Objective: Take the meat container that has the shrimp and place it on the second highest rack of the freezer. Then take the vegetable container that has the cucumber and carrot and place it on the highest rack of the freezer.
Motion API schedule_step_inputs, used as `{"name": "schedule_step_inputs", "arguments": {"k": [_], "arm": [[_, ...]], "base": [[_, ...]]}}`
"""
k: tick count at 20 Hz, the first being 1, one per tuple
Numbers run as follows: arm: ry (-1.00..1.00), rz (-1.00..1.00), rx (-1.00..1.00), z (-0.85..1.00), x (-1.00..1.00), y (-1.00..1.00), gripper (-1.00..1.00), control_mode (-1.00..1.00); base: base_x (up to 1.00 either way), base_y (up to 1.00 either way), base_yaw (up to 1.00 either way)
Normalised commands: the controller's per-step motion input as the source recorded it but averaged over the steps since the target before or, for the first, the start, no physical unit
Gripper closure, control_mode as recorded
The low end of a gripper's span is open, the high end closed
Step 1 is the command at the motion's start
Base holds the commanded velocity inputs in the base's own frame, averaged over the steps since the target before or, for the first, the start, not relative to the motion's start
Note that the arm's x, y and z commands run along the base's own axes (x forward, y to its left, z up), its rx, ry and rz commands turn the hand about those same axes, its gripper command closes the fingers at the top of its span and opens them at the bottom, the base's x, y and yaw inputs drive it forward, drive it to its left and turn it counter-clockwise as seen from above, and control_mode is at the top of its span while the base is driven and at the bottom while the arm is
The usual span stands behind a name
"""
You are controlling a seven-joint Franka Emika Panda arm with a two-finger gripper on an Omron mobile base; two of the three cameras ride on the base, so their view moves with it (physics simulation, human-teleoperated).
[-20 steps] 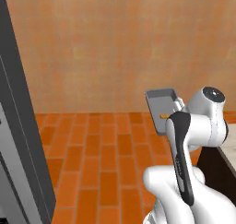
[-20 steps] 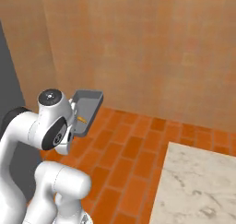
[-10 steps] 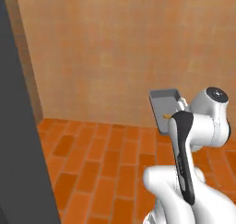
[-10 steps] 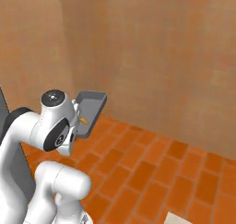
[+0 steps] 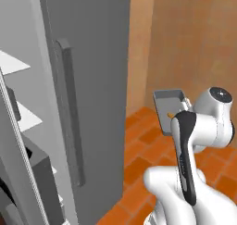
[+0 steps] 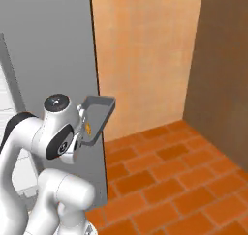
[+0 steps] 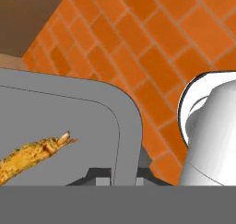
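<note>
The gripper (image 7: 125, 172) is clamped on the rim of the grey tray (image 5: 167, 104), held in the air beside the freezer (image 5: 88, 80), with the shrimp (image 7: 32, 155) lying inside it.

orange brick floor (image 6: 184, 181), tan wall (image 6: 145, 50)

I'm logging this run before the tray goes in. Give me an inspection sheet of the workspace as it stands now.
Surface: orange brick floor; no counter seen.
Job's things: grey tray held up by the arm; shrimp lies in it. Freezer at left, white shelves showing.
Clutter: nothing seen.
Gripper: gripper shut on the tray's rim.
Cables: nothing seen.
Surroundings: tan wall, darker brown wall to the right.
</note>
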Motion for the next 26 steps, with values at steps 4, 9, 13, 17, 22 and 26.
{"name": "schedule_step_inputs", "arguments": {"k": [4, 9, 13, 17, 22, 26], "arm": [[0.0, 0.0, 0.0, 0.0, 0.0, 0.0, 1.0, 1.0], [0.0, 0.0, 0.0, 0.0, 0.0, 0.0, 1.0, 1.0], [0.0, 0.0, 0.0, 0.0, 0.0, 0.0, 1.0, 1.0], [0.0, 0.0, 0.0, 0.0, 0.0, 0.0, 1.0, 1.0], [0.0, 0.0, 0.0, 0.0, 0.0, 0.0, 1.0, 1.0], [0.0, 0.0, 0.0, 0.0, 0.0, 0.0, 1.0, 1.0]], "base": [[0.0, 0.0, 1.0], [0.0, -0.02, 1.0], [0.0, -0.08, 0.95], [0.05, -0.18, 0.71], [0.49, -0.65, 0.32], [0.32, -0.27, 0.18]]}}
